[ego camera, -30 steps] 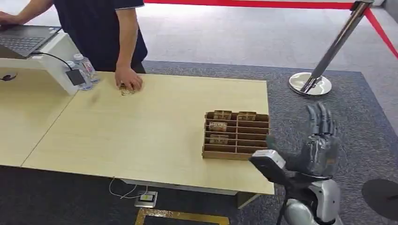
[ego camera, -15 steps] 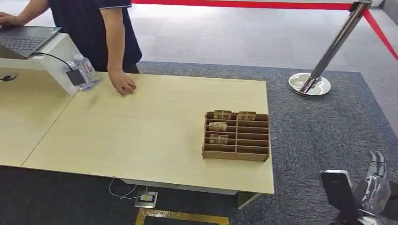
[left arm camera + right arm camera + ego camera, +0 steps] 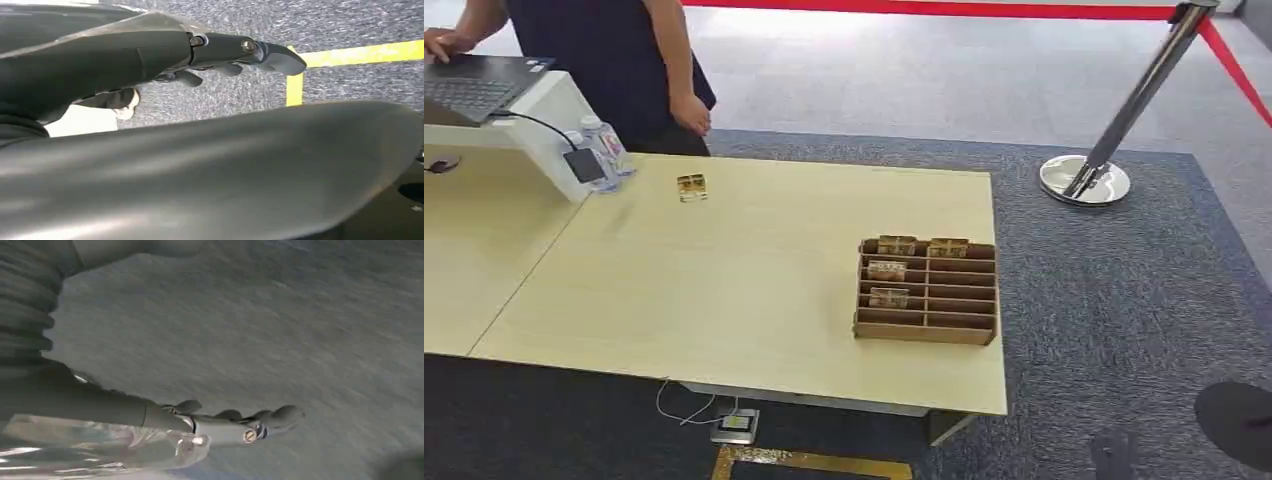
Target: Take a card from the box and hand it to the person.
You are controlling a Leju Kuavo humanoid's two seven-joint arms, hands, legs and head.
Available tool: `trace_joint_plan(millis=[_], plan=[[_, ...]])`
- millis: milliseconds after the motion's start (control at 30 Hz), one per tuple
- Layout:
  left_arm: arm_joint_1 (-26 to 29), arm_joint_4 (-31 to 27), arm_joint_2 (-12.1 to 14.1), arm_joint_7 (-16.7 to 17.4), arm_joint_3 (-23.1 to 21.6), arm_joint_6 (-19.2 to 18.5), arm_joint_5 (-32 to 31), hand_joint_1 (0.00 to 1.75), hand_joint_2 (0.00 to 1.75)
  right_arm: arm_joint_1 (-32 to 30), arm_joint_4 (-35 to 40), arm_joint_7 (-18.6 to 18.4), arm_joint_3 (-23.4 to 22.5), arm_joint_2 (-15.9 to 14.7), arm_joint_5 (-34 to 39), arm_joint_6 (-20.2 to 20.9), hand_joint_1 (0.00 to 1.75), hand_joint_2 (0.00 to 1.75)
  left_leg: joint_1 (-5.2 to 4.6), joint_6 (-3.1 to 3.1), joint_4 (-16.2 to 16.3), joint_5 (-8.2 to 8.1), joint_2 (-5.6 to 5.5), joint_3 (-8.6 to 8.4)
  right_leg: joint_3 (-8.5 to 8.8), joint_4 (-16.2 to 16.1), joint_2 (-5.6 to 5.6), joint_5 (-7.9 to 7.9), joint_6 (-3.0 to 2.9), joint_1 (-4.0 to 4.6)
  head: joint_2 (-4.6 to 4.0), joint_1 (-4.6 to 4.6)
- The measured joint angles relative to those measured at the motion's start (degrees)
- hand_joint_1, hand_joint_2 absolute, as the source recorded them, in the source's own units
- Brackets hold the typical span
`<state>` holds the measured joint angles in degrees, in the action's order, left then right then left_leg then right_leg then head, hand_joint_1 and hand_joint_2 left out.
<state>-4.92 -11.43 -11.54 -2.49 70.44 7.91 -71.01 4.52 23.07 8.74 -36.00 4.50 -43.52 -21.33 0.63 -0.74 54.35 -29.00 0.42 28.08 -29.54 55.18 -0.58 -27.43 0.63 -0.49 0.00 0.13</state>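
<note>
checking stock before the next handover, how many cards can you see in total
5. Four stand in the box: two in the back row, two in the left column. One card lies on the table near the person. Others may be hidden behind dividers.

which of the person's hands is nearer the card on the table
Their left hand, hanging just beyond the table edge behind the card. Their right hand rests on the laptop, far off.

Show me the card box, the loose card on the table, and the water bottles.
card box (image 3: 964,330), head view, its front wall.
loose card (image 3: 691,187), head view, its middle.
water bottles (image 3: 608,148), head view, nearer bottle's label.
</note>
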Motion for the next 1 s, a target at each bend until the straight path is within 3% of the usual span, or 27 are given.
trace_joint_plan(millis=[233,533,1000], plan=[[-0.01,0.00,0.00,-0.11,0.00,-0.02,-0.50,0.00,0.00,-0.89,-7.89,-6.90,-2.95,2.27,1.03,5.29,0.00,1.75,-0.02,0.00,0.00,0.00,0.01,0.00,0.01,0.00,0.00,0.00,0.00,0.05,0.00,0.00],[-0.17,0.00,0.35,0.46,-0.20,-1.05,-1.62,0.00,0.00,-0.96,-11.03,-14.90,-3.91,5.05,0.52,11.32,0.00,1.75,-0.06,0.00,0.00,0.00,0.01,-0.02,0.01,0.00,0.00,0.01,0.02,0.04,0.00,0.02],[-0.26,0.00,0.66,0.52,-1.14,-1.11,-2.56,0.00,0.00,-0.94,-11.45,-15.38,-3.91,5.62,-1.73,11.91,0.00,1.75,-0.06,0.00,0.00,0.00,0.01,-0.02,0.01,0.00,0.00,0.01,0.02,0.04,0.00,0.00]])
